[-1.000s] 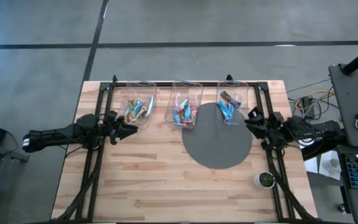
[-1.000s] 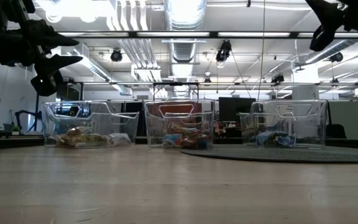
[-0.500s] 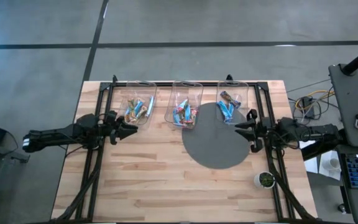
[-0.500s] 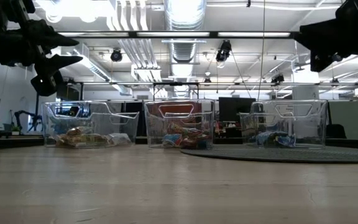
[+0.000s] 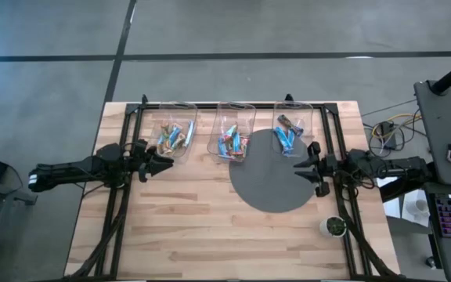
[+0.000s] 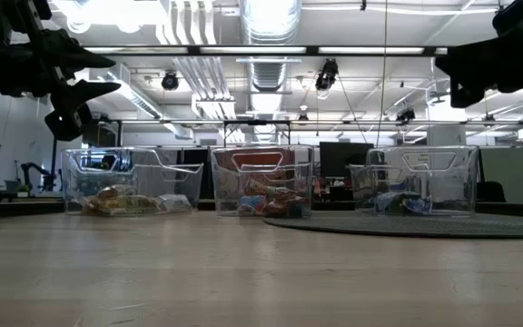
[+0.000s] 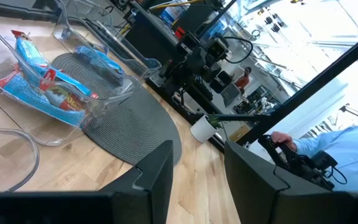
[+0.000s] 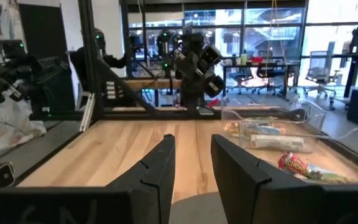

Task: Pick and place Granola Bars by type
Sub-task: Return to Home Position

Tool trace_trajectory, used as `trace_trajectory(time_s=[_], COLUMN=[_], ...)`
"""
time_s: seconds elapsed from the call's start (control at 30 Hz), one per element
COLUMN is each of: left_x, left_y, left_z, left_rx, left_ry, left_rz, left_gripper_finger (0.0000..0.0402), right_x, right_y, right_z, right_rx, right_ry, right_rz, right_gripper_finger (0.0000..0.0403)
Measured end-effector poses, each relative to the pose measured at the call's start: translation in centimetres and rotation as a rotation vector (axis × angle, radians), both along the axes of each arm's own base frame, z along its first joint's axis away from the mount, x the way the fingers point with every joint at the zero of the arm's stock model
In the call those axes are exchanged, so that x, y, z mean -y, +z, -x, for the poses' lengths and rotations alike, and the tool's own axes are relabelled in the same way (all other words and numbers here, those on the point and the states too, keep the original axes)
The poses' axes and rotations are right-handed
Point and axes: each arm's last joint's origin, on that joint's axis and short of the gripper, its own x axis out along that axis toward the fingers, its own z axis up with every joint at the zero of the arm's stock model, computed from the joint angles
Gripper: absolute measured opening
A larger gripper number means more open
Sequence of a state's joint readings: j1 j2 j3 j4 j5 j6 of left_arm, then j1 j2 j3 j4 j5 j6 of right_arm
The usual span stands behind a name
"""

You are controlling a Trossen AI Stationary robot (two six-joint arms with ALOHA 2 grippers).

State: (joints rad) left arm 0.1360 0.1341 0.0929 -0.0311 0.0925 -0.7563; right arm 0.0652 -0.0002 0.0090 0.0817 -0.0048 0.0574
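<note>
The granola bars lie in three clear bins along the far edge. The left bin (image 5: 175,125) holds tan and blue bars (image 5: 171,139), the middle bin (image 5: 235,125) blue and red ones (image 5: 230,143), and the right bin (image 5: 293,124) blue and dark ones (image 5: 286,136). My left gripper (image 5: 163,163) hovers open above the table, just near of the left bin, pointing right. My right gripper (image 5: 302,168) hovers open over the right edge of the grey mat, near of the right bin, pointing left. Both are empty and high above the table in the low view.
A round grey mat (image 5: 272,184) lies right of centre, and the right bin stands on its far edge. A small white cup with a plant (image 5: 333,227) stands near the right edge. Bare wood (image 5: 194,227) fills the near half. A person in a light blue shirt (image 7: 347,162) sits beyond the table.
My right gripper has moved toward the table's near edge and a little to the left, and has turned from slanting toward the far-left to pointing left, level. It has stayed open. The left arm and the bars have kept still.
</note>
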Motion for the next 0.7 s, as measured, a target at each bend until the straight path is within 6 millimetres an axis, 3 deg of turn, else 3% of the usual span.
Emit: trace_trajectory(time_s=[0.7], left_x=[0.00], left_y=[0.00], left_z=[0.00], left_rx=[0.000], left_ry=[0.000], left_rz=[0.000], left_gripper_finger=[0.0126], right_x=[0.02], right_y=[0.01], right_z=[0.00], right_rx=[-0.003], right_ry=[0.000], right_rz=[-0.063], right_gripper_finger=[0.0095])
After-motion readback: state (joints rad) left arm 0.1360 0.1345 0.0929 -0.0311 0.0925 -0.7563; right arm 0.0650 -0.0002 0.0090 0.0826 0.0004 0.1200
